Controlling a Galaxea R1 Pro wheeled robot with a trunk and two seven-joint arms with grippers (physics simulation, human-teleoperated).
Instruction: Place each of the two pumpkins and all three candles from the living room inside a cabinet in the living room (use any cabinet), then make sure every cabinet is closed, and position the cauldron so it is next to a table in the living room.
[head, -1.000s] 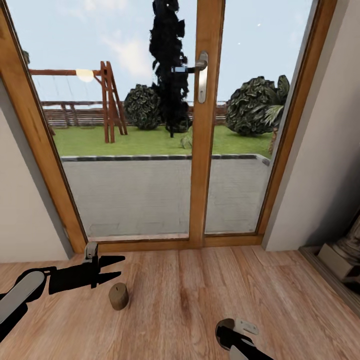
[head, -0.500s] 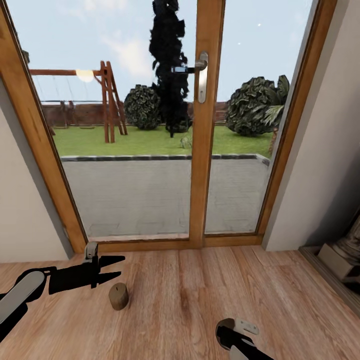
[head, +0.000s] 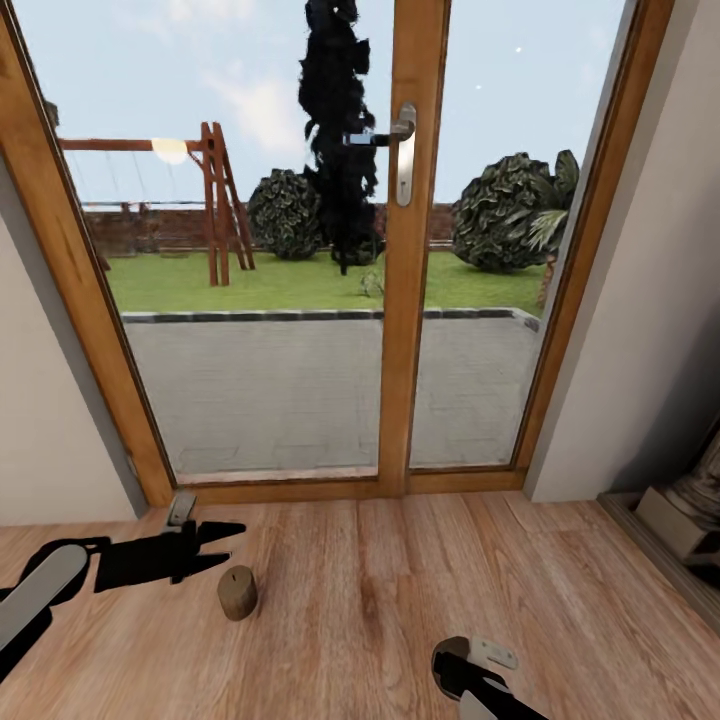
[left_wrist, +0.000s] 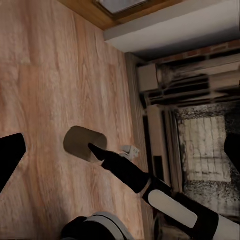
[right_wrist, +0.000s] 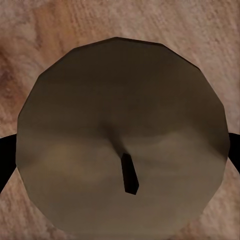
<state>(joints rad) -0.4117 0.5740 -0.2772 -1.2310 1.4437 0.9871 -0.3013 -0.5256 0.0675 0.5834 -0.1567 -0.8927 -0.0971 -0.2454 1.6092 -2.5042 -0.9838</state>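
Left claw (head: 222, 544), jaws spread wide and empty, hovers just above and beside a candle (head: 238, 592) standing upright on the wood floor (head: 400, 600). Right claw (right_wrist: 120, 145) straddles a second candle (right_wrist: 122, 125), seen end-on; whether it grips cannot be told. Judged early: no candle stowed, no cabinet in view. Glass patio door (head: 300, 300) ahead; nothing obstructs the reach.

**Three cameras, one wooden floor**

The head camera faces a glass door (head: 405, 250), looking down over the floor (head: 400, 600). The left wrist camera looks across that floor from higher up — the right wrist camera sits close above a candle (right_wrist: 122, 137).
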